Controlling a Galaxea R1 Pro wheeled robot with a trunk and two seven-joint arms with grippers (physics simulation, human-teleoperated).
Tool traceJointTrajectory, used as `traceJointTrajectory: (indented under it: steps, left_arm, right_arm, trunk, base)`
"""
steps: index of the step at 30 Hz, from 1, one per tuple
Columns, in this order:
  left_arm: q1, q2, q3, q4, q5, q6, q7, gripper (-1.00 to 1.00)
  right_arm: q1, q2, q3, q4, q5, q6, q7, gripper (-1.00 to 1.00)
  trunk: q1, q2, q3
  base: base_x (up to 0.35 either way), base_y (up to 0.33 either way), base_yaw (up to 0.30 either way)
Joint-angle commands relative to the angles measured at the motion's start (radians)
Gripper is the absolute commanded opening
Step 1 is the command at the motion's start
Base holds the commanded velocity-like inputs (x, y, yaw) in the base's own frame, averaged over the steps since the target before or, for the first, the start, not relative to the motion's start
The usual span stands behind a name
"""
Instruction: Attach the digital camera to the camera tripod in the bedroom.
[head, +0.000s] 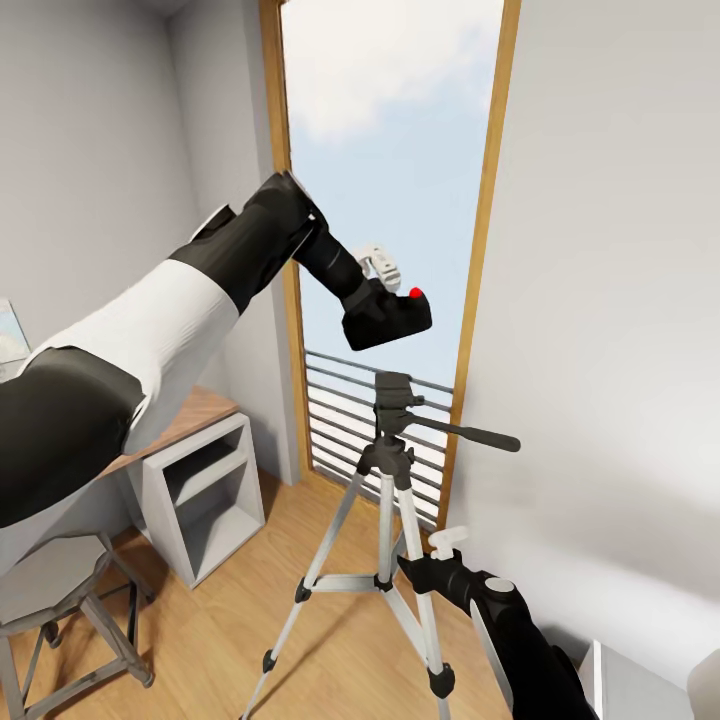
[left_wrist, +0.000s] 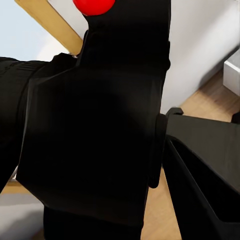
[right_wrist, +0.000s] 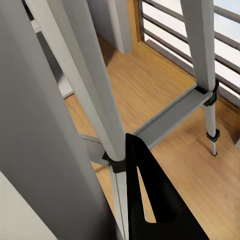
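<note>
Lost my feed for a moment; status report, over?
Left gripper shut on digital camera, held above camera tripod head, not yet mounted. Right gripper at a tripod leg, jaws' state unclear. Pan handle sticks out sideways.

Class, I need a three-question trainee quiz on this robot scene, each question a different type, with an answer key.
1. True or false: the digital camera already sits on the head of the camera tripod.
2. Multiple choice: the left tool holds A) the pan handle, B) the digital camera, C) the stool.
3. Fill in: the right tool is down by the tripod's ____.

Key:
1. False. The camera is held in the air above the tripod head, with a gap between them.
2. B.
3. Legs. The right wrist view shows a dark finger against a silver leg, but not whether it grips.
</note>
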Motion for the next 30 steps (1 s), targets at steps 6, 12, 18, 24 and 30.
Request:
traceJointTrajectory:
  steps: [6, 12, 18, 24, 30]
  left_arm:
    - [-0.001, -0.001, 0.001, 0.003, -0.007, 0.013, -0.028, -1.0]
    - [-0.001, -0.001, 0.001, 0.019, -0.006, 0.014, -0.038, -1.0]
    - [0.001, -0.01, -0.001, 0.064, -0.008, 0.014, -0.041, -1.0]
    - [0.003, -0.01, -0.001, 0.075, -0.008, 0.012, -0.041, -1.0]
    - [0.003, -0.01, -0.001, 0.075, -0.007, 0.011, -0.062, -1.0]
  right_arm:
    - [0.0, 0.001, -0.002, 0.012, 0.037, -0.001, 0.005, -1.0]
    - [0.0, 0.001, -0.002, 0.011, 0.038, -0.002, 0.005, -1.0]
    - [0.0, 0.001, -0.002, 0.011, 0.038, -0.003, 0.005, -1.0]
    - [0.0, 0.001, -0.002, 0.012, 0.038, -0.003, 0.005, -1.0]
    - [0.0, 0.001, -0.002, 0.012, 0.038, -0.003, 0.005, -1.0]
  trunk:
    - [0.0, -0.001, -0.002]
    - [0.0, -0.001, -0.002]
    - [0.0, -0.001, -0.002]
    - [0.0, -0.001, -0.002]
    - [0.0, -0.001, -0.002]
  base:
    - [0.0, 0.0, 0.0]
    - [0.0, 0.0, 0.0]
    - [0.0, 0.0, 0.0]
    - [0.0, 0.0, 0.0]
    - [0.0, 0.0, 0.0]
